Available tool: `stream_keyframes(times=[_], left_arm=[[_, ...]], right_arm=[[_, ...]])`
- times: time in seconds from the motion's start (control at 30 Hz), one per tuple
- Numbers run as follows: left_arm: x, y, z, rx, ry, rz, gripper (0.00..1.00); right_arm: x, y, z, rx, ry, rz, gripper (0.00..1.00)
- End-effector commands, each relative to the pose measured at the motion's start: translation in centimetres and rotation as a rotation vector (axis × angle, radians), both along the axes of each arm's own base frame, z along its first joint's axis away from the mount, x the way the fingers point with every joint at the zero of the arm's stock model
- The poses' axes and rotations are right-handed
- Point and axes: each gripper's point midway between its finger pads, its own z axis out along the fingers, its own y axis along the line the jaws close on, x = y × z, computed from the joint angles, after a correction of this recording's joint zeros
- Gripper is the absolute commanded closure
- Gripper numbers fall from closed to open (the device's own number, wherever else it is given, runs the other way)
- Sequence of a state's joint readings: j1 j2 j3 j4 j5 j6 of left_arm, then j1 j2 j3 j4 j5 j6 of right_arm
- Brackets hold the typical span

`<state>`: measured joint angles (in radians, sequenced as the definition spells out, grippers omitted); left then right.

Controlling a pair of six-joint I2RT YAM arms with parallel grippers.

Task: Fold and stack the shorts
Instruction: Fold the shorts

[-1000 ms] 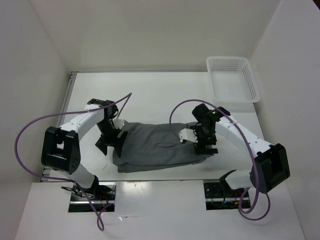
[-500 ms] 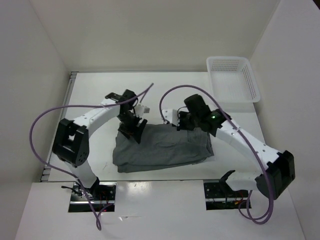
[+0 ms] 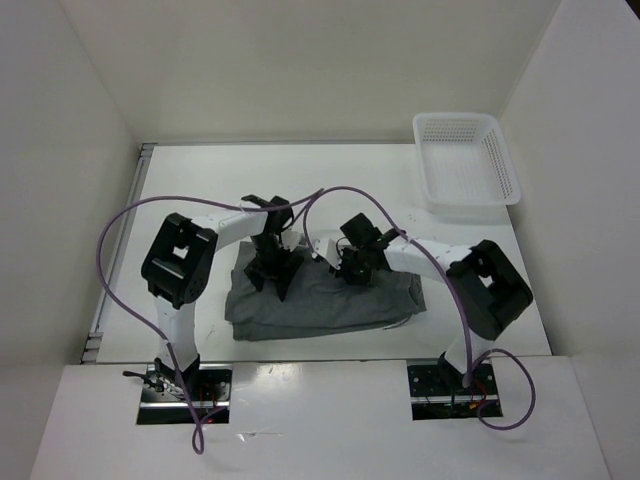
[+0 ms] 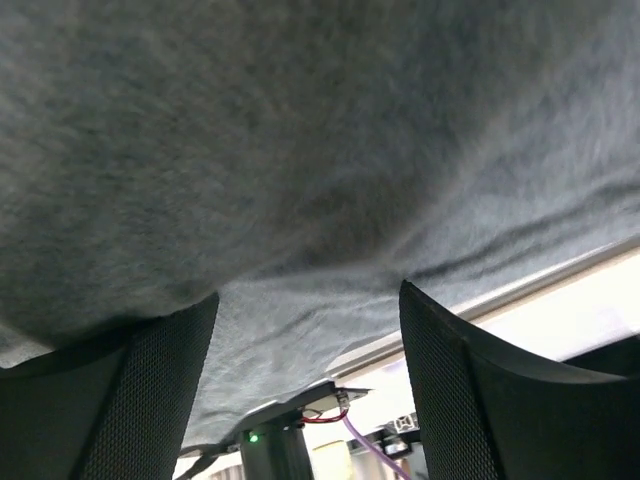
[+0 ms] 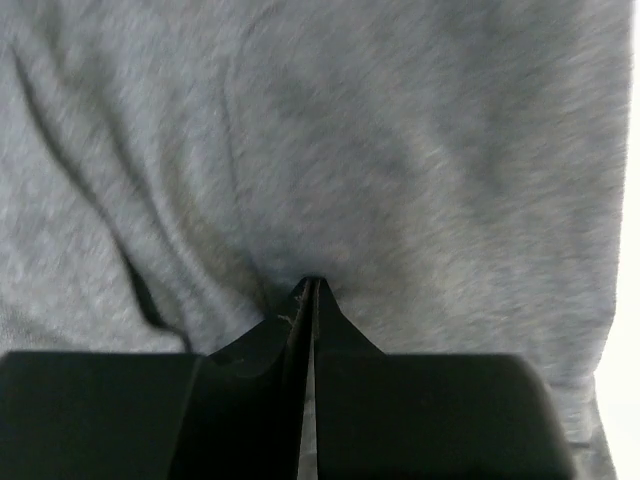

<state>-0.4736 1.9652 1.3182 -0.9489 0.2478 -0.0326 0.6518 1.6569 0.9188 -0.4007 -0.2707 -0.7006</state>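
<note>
- The mid-grey soft fabric shorts (image 3: 335, 302) lie flat on the near middle of the table, between the two arms. They are spread in a wide, rumpled, roughly rectangular shape.
- In the left wrist view the grey cloth (image 4: 300, 140) fills nearly the whole frame, and a pale strip of table shows at its lower right edge.
- In the right wrist view the cloth (image 5: 420, 140) shows soft creases that run towards the fingertips.
- The right gripper (image 3: 352, 268) sits on the far edge of the shorts, right of centre. Its jaws are pressed tight together (image 5: 310, 284), and the fabric puckers at their tips in a small pinch of cloth.
- The left gripper (image 3: 273, 278) is down over the far left part of the shorts. Its two black textured fingers (image 4: 150, 390) stand wide apart and close over the cloth. The frames do not show whether they touch it.
- The white table (image 3: 190, 185) carries the shorts.
- A white perforated plastic basket (image 3: 428, 160) stands at the far right corner, well apart from the shorts.
- Purple cables (image 3: 345, 188) loop above both arms.
</note>
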Motion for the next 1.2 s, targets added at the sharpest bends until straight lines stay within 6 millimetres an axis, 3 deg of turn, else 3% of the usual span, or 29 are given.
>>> stream_keyframes(times=[0.0,0.2,0.23,0.27,0.33,0.37,0.4,0.43,0.57,0.7,0.77,0.8,0.83,0.87,0.9,0.93,1.0,1.03,1.07,1.13,1.17], left_arm=[[7.5,1.2,-3.4,0.054,-0.198,0.025,0.18],[13.5,3.7,-4.2,0.096,-0.262,0.122,0.17],[15.6,3.8,-3.3,0.093,-0.313,0.139,0.17],[16.7,4.2,-2.9,0.098,-0.337,0.153,0.15],[19.1,5.8,-2.2,0.119,-0.385,0.197,0.15],[21.6,6.0,-0.4,0.106,-0.461,0.219,0.14],[22.8,6.9,0.0,0.115,-0.485,0.244,0.14],[23.9,7.4,0.4,0.12,-0.515,0.259,0.14],[27.5,8.1,3.2,0.109,-0.621,0.296,0.11],[27.8,7.1,3.4,0.054,-0.617,0.288,0.11],[27.2,5.6,4.5,-0.016,-0.606,0.268,0.11],[26.5,5.1,6.3,-0.056,-0.621,0.263,0.11],[26.1,4.7,7.6,-0.09,-0.631,0.258,0.11],[25.9,4.1,11.3,-0.151,-0.694,0.251,0.1],[25.2,4.0,12.2,-0.167,-0.708,0.248,0.1],[24.9,4.8,15.4,-0.194,-0.772,0.262,0.08],[24.3,5.7,17.4,-0.245,-0.799,0.278,0.08],[23.6,7.7,17.9,-0.249,-0.8,0.315,0.16],[23.1,8.4,17.8,-0.271,-0.785,0.327,0.24],[21.8,10.5,15.9,-0.256,-0.73,0.374,0.42],[21.6,12.3,15.2,-0.256,-0.71,0.416,0.62]], right_arm=[[4.6,2.2,0.3,0.082,-0.082,-0.096,0.94],[14.1,2.4,-0.4,0.059,-0.164,-0.251,0.98],[16.7,3.4,1.4,0.079,-0.225,-0.267,0.98],[18.1,3.4,0.2,0.05,-0.231,-0.308,0.98],[19.5,3.8,0.0,0.011,-0.205,-0.337,0.98],[22.4,4.8,2.7,0.092,-0.218,-0.4,0.98],[22.7,5.6,1.7,0.102,-0.173,-0.425,0.98],[24.1,6.2,3.7,0.154,-0.163,-0.468,0.98],[23.4,9.0,7.0,0.246,-0.16,-0.455,0.88],[22.4,9.6,11.5,0.338,-0.151,-0.461,0.75],[22.4,9.4,13.7,0.361,-0.186,-0.464,0.63],[22.7,9.0,15.2,0.391,-0.196,-0.491,0.59],[23.0,8.5,18.4,0.438,-0.234,-0.506,0.53],[23.1,8.2,20.0,0.471,-0.243,-0.512,0.51],[23.6,6.8,21.2,0.502,-0.24,-0.558,0.51],[23.1,6.1,23.6,0.546,-0.244,-0.561,0.51],[22.5,3.0,22.1,0.524,-0.195,-0.607,0.51],[21.6,1.9,22.6,0.528,-0.184,-0.6,0.56],[21.2,-0.5,20.2,0.493,-0.141,-0.647,0.58],[20.0,-2.0,19.7,0.508,-0.099,-0.639,0.61],[19.3,-2.9,18.0,0.488,-0.063,-0.657,0.61]])
